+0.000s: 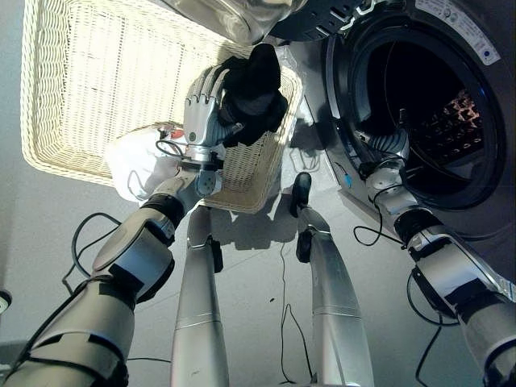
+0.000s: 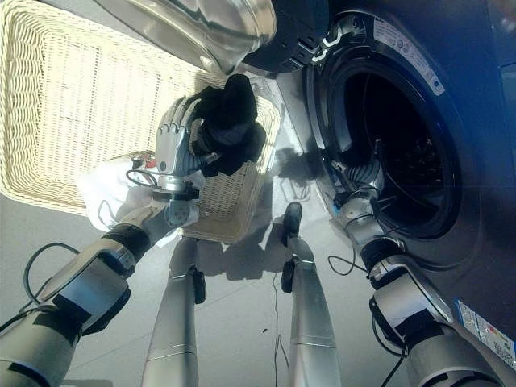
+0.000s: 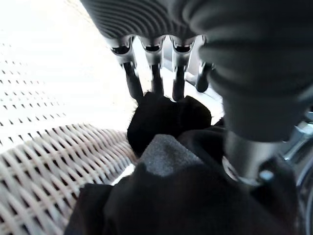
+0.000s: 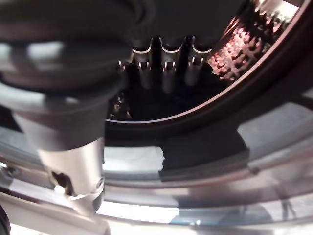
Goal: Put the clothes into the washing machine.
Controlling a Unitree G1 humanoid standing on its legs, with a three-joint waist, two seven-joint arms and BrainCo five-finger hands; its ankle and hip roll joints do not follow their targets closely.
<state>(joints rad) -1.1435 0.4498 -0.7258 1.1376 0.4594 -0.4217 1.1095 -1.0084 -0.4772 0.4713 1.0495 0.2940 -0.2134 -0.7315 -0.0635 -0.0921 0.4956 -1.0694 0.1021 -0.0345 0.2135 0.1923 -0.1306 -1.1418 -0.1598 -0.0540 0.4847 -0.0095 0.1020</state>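
L hand [image 1: 203, 113] is over the near-right corner of the wicker basket [image 1: 89, 89], fingers and thumb curled round a black garment [image 1: 254, 89]. In the L wrist view the dark fingertips [image 3: 156, 88] press into the top of the black cloth [image 3: 166, 196], thumb clamped on the other side, so I read a firm grasp. The garment hangs bunched just above the basket rim, on the side nearest the washing machine [image 2: 403, 145]; I cannot tell whether its lower folds touch the wicker.

A white garment [image 1: 141, 165] is draped over the basket's near edge, just left of my L wrist, partly outside the rim.

The washer stands to the right of the basket, door open, with the drum opening [image 1: 427, 121] facing the robot. A chrome-edged curved door panel [image 2: 201, 28] shows at the far side, above the basket.

R hand [image 1: 391, 145] is at the near-left lip of the drum opening. In the R wrist view the fingers [image 4: 168, 73] reach straight past the dark door seal [image 4: 205, 122] into the drum, relaxed, nothing held. Perforated drum wall [image 4: 244, 54] shows beyond the fingertips.

Basket sits on grey floor [image 1: 48, 234], well apart from the washer front at its left end, close to it at the right corner.
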